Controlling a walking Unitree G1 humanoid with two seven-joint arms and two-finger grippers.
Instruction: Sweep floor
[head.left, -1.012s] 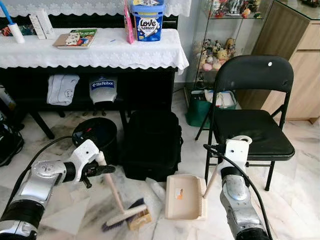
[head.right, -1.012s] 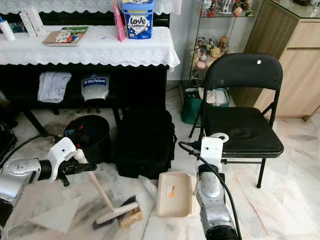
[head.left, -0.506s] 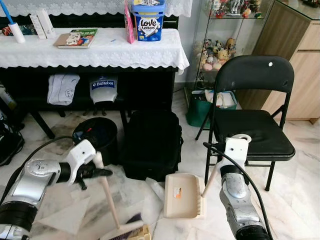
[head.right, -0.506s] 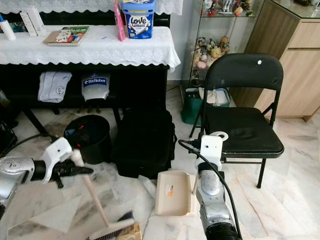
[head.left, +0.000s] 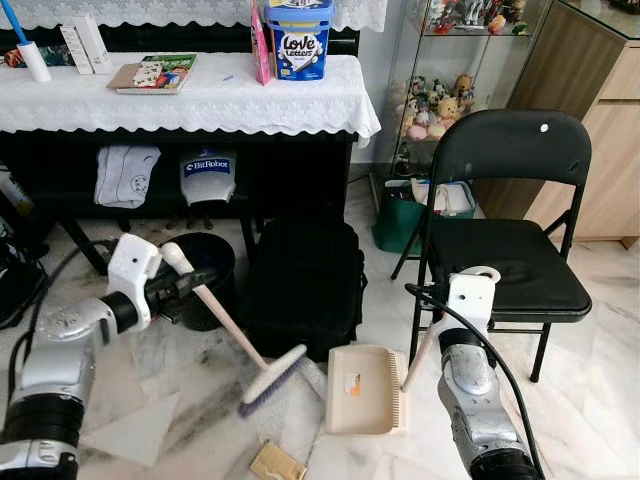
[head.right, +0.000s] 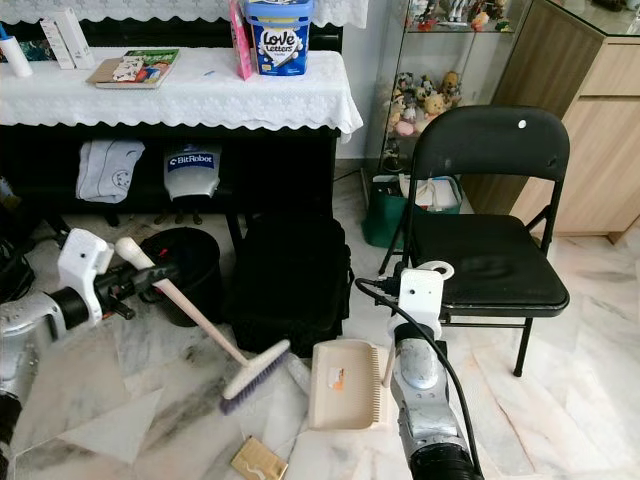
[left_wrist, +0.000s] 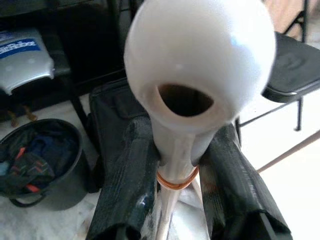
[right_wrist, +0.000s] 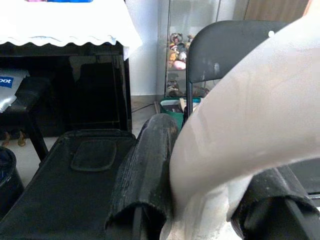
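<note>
Clamped on the pale handle of the brush (head.left: 272, 378), the left gripper (head.left: 185, 291) has its two black fingers (left_wrist: 127, 195) pressed to either side of the shaft just below the rounded knob. Behind it stands a black bin (head.left: 203, 280) with dark, crumpled items inside, one showing a bit of red. The brush slants down from the gripper toward the robot's right, its purple-tipped bristle head just above the marble floor (head.left: 170, 420), near the left edge of the dustpan (head.left: 363, 392). A small brown scrap (head.left: 277, 463) lies on the floor below the brush head. A black bag (head.left: 305, 290) sits behind brush and dustpan. The right gripper (right_wrist: 200, 200) is closed on the dustpan's pale handle, a black finger (right_wrist: 145, 170) on each side, and the cream pan lies flat on the floor beside the black folding chair (head.left: 505, 240).

Half a second ago the brush was lower and nearer the robot, beside the scrap; now the left arm has swung up and back toward the bin, and the brush head has moved toward the dustpan. The scrap remains behind. Dustpan and right arm are almost unchanged.
</note>
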